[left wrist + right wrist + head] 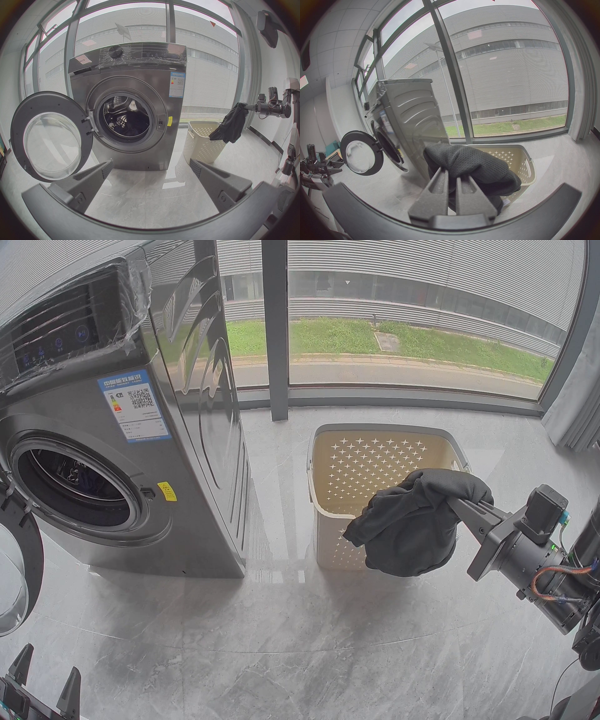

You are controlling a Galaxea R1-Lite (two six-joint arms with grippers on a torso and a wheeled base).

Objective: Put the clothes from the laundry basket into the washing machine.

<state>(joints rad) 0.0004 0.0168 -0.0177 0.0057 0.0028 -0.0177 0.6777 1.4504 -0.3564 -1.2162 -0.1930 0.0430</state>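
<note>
We find the right gripper (pixel 459 505) clamped on a dark garment (pixel 409 527) hanging over the near wall of the laundry basket (pixel 325 540). The left gripper (pixel 150 162) has its fingers (pixel 93 175) spread. The washing machine (pixel 187 427) has its door (pixel 51 136) open; the drum (pixel 126 117) possibly holds clothes.

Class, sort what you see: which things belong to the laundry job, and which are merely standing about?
Job: dark garment, held in the right gripper; basket; washer with its open door; left gripper, open.
Just there: window; curtain.
</note>
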